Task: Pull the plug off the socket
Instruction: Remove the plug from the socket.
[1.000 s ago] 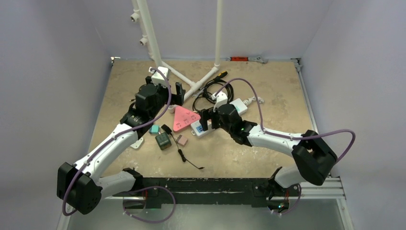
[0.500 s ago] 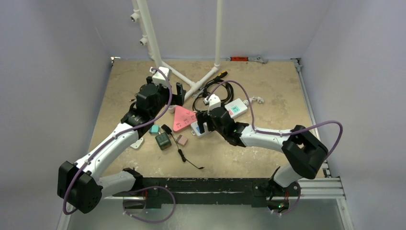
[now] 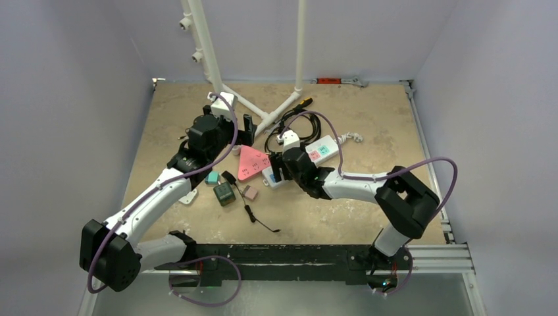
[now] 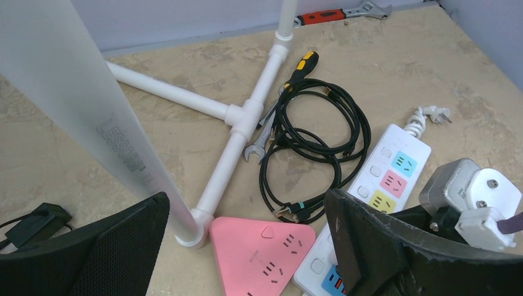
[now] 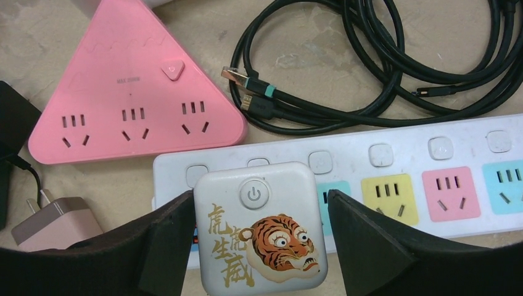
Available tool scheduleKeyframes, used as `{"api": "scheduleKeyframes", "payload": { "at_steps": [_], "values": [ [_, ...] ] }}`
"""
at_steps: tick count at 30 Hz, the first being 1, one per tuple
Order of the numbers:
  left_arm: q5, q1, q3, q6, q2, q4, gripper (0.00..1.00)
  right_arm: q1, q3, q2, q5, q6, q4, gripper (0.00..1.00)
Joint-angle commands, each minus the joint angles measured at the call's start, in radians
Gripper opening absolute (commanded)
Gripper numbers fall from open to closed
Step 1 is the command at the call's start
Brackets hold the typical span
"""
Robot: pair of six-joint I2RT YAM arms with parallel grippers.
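Reaching further left than a second ago, the right arm [image 3: 355,184] has brought its jaws down over the white plug [image 5: 259,234], the tiger-printed block seated in the white power strip [image 5: 395,160] beside the pink triangular socket [image 5: 132,92]. The right jaws straddle the plug, narrowed, with a sliver of gap on each side, gripping nothing yet. I'd close squarely on the flat sides, then lift straight up so the strip doesn't tip or drag. The left jaws gape wide and empty over the desk [image 4: 154,135] and might pin the strip down. Prongs and seating depth are hidden, the plug's near edge is cut off, and from above the wrist covers it.
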Motion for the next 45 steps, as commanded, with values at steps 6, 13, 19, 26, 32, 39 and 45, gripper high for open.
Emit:
{"api": "scheduleKeyframes", "payload": {
  "at_steps": [6, 13, 19, 26, 32, 39, 45],
  "values": [
    [0.034, -0.002, 0.020, -0.027, 0.007, 0.021, 0.96, 0.000, 0.052, 0.023, -0.011, 0.007, -0.015, 0.57],
    [0.155, -0.002, -0.033, -0.128, 0.000, 0.043, 0.96, -0.006, -0.018, -0.066, -0.010, 0.043, 0.065, 0.06],
    [0.237, -0.064, -0.109, -0.186, 0.007, 0.097, 0.94, -0.022, -0.124, -0.199, 0.010, 0.085, 0.177, 0.00],
    [0.323, -0.120, -0.125, -0.208, 0.057, 0.144, 0.94, -0.071, -0.203, -0.292, 0.036, 0.141, 0.228, 0.00],
    [0.436, -0.124, -0.129, -0.251, 0.106, 0.206, 0.92, -0.119, -0.249, -0.347, 0.025, 0.187, 0.253, 0.00],
    [0.535, -0.123, -0.124, -0.323, 0.188, 0.251, 0.89, -0.157, -0.313, -0.431, 0.033, 0.227, 0.298, 0.00],
    [0.609, -0.123, -0.117, -0.380, 0.251, 0.300, 0.80, -0.162, -0.364, -0.504, 0.034, 0.240, 0.338, 0.00]
  ]
}}
